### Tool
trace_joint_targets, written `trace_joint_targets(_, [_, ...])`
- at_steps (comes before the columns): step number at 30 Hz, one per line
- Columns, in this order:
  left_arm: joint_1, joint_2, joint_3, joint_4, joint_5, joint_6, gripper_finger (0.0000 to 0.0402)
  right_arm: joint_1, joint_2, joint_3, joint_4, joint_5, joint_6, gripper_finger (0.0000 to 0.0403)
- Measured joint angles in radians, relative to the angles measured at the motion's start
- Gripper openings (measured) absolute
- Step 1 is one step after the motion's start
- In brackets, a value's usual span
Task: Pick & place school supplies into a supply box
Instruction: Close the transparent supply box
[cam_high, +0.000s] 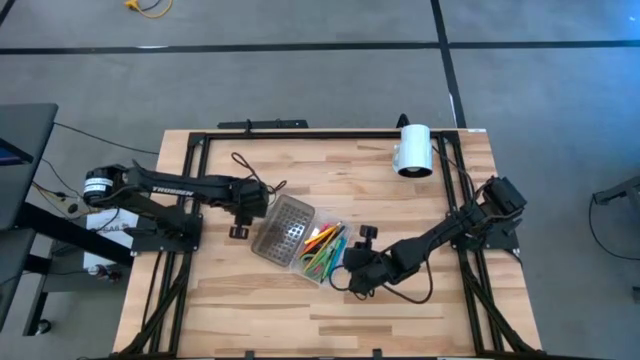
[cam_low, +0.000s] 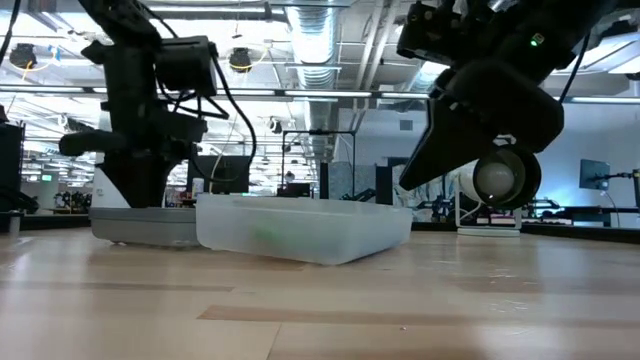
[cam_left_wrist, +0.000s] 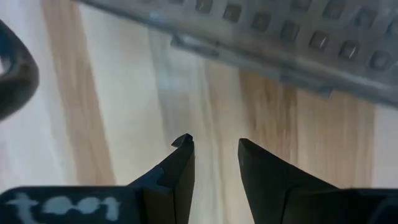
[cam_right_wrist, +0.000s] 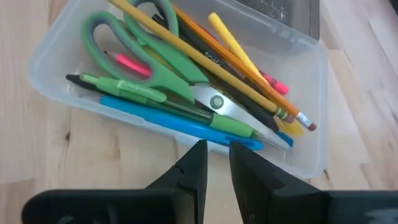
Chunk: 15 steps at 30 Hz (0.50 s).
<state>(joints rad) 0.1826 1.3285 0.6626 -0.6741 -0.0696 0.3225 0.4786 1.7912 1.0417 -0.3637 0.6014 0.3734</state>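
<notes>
The supply box lies open mid-table: a clear tray and its grey dot-gridded lid folded flat onto the table on the left. In the tray lie green-handled scissors, a blue pen, a green pen, yellow pencils and pink and orange ones. My left gripper hangs open just left of the lid, holding nothing. My right gripper hovers by the tray's near-right wall with a narrow gap and is also empty.
A white cylinder lies at the table's far right. Black cable loops stick out from my left arm's wrist, and another cable trails under the right arm. Black frame rails run along the table's sides. Bare wood spans the near part.
</notes>
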Motion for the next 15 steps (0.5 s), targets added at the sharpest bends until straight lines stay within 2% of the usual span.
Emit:
trace_joint_targets(6, [-0.006, 0.0, -0.014, 0.081, 0.02, -0.022, 0.0113, -0.01, 0.0, -0.007, 0.007, -0.009, 0.077, 0.0063])
trace_joint_targets(11, [-0.006, 0.011, -0.014, 0.117, 0.021, -0.056, 0.0113, -0.03, 0.002, -0.083, 0.056, -0.088, 0.154, 0.0063])
trace_joint_targets(15, [-0.006, 0.051, -0.014, 0.114, 0.015, -0.07, 0.0113, -0.038, 0.002, -0.135, 0.1, -0.105, 0.176, 0.0063])
